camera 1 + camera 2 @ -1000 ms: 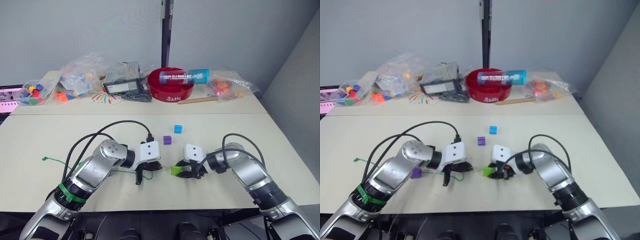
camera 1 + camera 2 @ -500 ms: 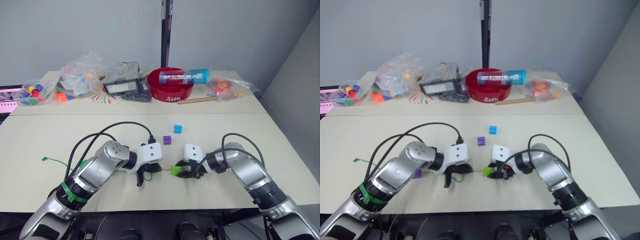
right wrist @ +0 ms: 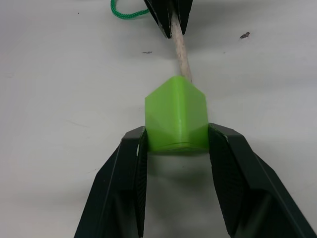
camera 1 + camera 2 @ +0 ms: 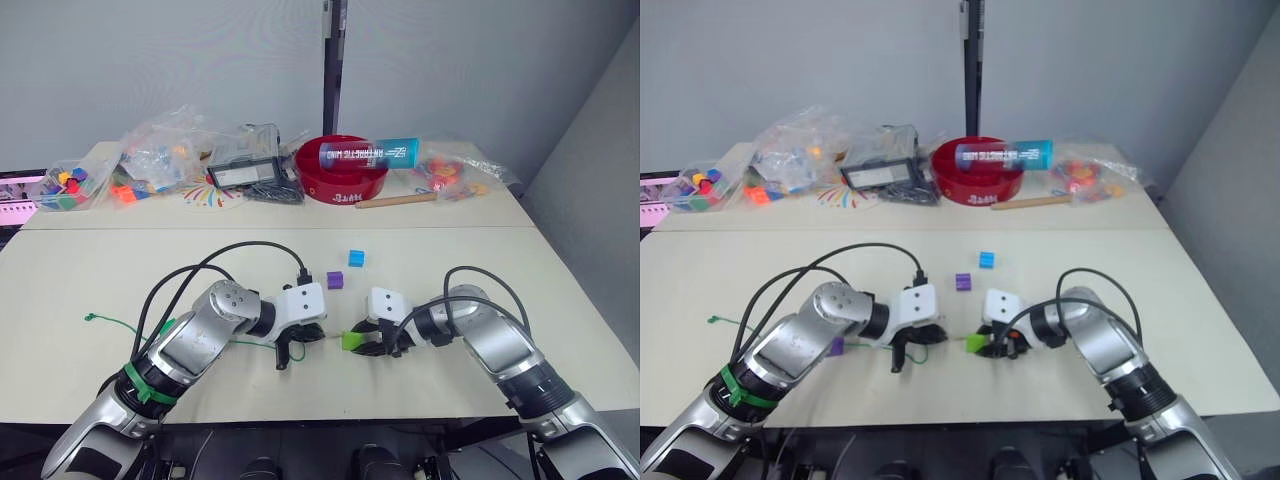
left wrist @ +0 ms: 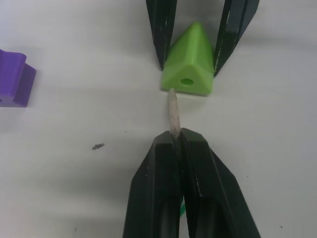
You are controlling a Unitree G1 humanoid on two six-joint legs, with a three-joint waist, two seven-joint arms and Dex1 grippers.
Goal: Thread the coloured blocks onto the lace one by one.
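Left hand [image 5: 176,136] is clamped on the lace [image 5: 173,111], fingers pressed together on the stiff pale tip with a short length of it sticking out ahead. Right hand [image 3: 176,144] is clamped on the lime green block [image 5: 189,67], one finger on each side, the block resting on the bench [image 4: 120,280] with its hole facing the left hand. Step in hand: threading this next block. The tip reaches the face of the green block just below and to one side of the hole, by the left wrist view; I judge it not yet entered. Next move calls for a small correction of the tip toward the hole, then a straight push along the hole's axis while the right hand holds the block steady; the short free length of tip should help it stay stiff. Pose: both forearms lie low over the bench and converge on the green block, the hands facing each other almost nose to nose. Outward from the green block: a loop of green cord trails behind the left hand, and the lace runs on to its knotted tail [image 4: 89,318], well away past the left arm. One purple block [image 4: 335,280] sits near the green block on the far side, the blue block [image 4: 355,258] just beyond it, and a second purple block [image 4: 835,346] lies beside the left forearm.
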